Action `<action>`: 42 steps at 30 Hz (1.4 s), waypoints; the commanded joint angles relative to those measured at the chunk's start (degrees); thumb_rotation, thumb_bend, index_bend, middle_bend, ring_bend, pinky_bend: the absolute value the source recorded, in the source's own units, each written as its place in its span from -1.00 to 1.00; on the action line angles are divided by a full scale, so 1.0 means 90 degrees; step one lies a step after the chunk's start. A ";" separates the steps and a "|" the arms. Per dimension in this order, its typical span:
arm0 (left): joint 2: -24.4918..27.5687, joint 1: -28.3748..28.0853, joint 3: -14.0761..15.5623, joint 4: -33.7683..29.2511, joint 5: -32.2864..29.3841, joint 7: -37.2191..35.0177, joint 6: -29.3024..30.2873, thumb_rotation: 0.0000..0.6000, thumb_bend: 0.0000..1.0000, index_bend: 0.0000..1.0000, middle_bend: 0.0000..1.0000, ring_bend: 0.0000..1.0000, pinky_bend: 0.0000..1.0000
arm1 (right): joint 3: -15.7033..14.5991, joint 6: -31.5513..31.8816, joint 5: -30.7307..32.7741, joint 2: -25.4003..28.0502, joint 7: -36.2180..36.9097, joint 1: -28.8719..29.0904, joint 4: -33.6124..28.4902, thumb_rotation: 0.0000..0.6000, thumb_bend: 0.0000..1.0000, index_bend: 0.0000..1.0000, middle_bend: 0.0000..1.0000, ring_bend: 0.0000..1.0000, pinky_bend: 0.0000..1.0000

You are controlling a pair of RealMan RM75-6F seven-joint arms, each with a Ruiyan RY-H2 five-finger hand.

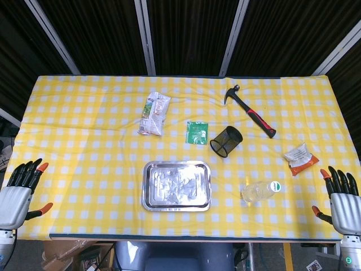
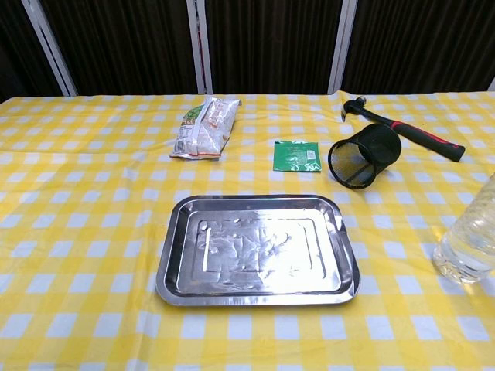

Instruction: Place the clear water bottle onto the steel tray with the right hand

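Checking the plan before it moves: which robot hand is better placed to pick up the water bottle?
Right. The clear water bottle lies right of the steel tray, close to the right robot hand; the left robot hand is across the table.

A table with a yellow and white checked cloth fills the scene. Behind the table stand dark ribbed wall panels, divided by slanted pale metal bars. Light is even.

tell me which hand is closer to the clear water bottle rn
Right. The right hand rests open at the table's near right edge, just right of the clear water bottle. The left hand sits at the far left edge, with the steel tray between it and the bottle.
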 commanded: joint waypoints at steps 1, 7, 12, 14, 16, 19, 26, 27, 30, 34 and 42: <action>0.0004 0.0006 0.0003 -0.0003 0.0009 -0.0006 0.0012 1.00 -0.67 -0.89 -1.00 -1.00 -1.00 | -0.0002 0.0008 -0.0011 0.0000 0.0006 -0.0001 -0.0003 1.00 -0.53 -0.78 -0.90 -1.00 -1.00; 0.0006 0.0043 0.0044 -0.0053 0.0121 0.0078 0.0099 1.00 -0.67 -0.89 -1.00 -1.00 -1.00 | -0.0018 0.0014 -0.0042 0.0013 0.0015 -0.0002 0.0008 1.00 -0.53 -0.78 -0.90 -1.00 -1.00; 0.0028 0.0085 0.0067 -0.0098 0.0203 0.0062 0.0197 1.00 -0.67 -0.89 -1.00 -1.00 -1.00 | -0.0030 0.0093 -0.0119 0.0064 0.0099 -0.0026 -0.0064 1.00 -0.53 -0.78 -0.90 -1.00 -1.00; 0.0035 0.0082 0.0060 -0.0081 0.0180 0.0022 0.0184 1.00 -0.67 -0.89 -1.00 -1.00 -1.00 | -0.0039 0.0102 -0.0130 0.0071 0.0131 -0.0036 -0.0077 1.00 -0.53 -0.78 -0.90 -1.00 -1.00; 0.0051 0.0075 0.0069 -0.0079 0.0142 -0.0008 0.0132 1.00 -0.67 -0.89 -1.00 -1.00 -1.00 | -0.0054 0.0064 -0.0129 0.0062 0.0148 -0.0028 -0.0062 1.00 -0.53 -0.78 -0.90 -1.00 -1.00; 0.0082 0.0118 0.0080 -0.0117 0.0234 -0.0020 0.0254 1.00 -0.67 -0.89 -1.00 -1.00 -1.00 | -0.0082 -0.0024 -0.0152 0.0039 0.0160 0.0012 0.0008 1.00 -0.53 -0.78 -0.90 -1.00 -1.00; 0.0087 0.0172 0.0089 -0.0080 0.0265 -0.0056 0.0342 1.00 -0.67 -0.89 -1.00 -1.00 -1.00 | -0.0109 -0.0162 -0.0195 0.0080 0.0531 0.0071 -0.0019 1.00 -0.53 -0.78 -0.90 -1.00 -1.00; 0.0082 0.0164 0.0078 -0.0076 0.0236 -0.0040 0.0319 1.00 -0.67 -0.89 -1.00 -1.00 -1.00 | -0.0113 -0.0191 -0.0192 0.0090 0.0569 0.0081 -0.0018 1.00 -0.53 -0.78 -0.90 -1.00 -1.00; 0.0063 0.0145 0.0072 -0.0066 0.0218 0.0003 0.0273 1.00 -0.67 -0.89 -1.00 -1.00 -1.00 | -0.0113 -0.0207 -0.0180 0.0095 0.0559 0.0088 0.0001 1.00 -0.53 -0.78 -0.90 -1.00 -1.00; 0.0043 0.0131 0.0088 -0.0070 0.0225 0.0049 0.0220 1.00 -0.67 -0.89 -1.00 -1.00 -1.00 | -0.0123 -0.0195 -0.0199 0.0090 0.0575 0.0086 -0.0007 1.00 -0.53 -0.78 -0.90 -1.00 -1.00; 0.0050 0.0154 0.0084 -0.0096 0.0215 0.0056 0.0250 1.00 -0.67 -0.89 -1.00 -1.00 -1.00 | -0.0202 -0.0407 -0.0209 0.0192 0.0934 0.0131 -0.0036 1.00 -0.53 -0.78 -0.90 -1.00 -1.00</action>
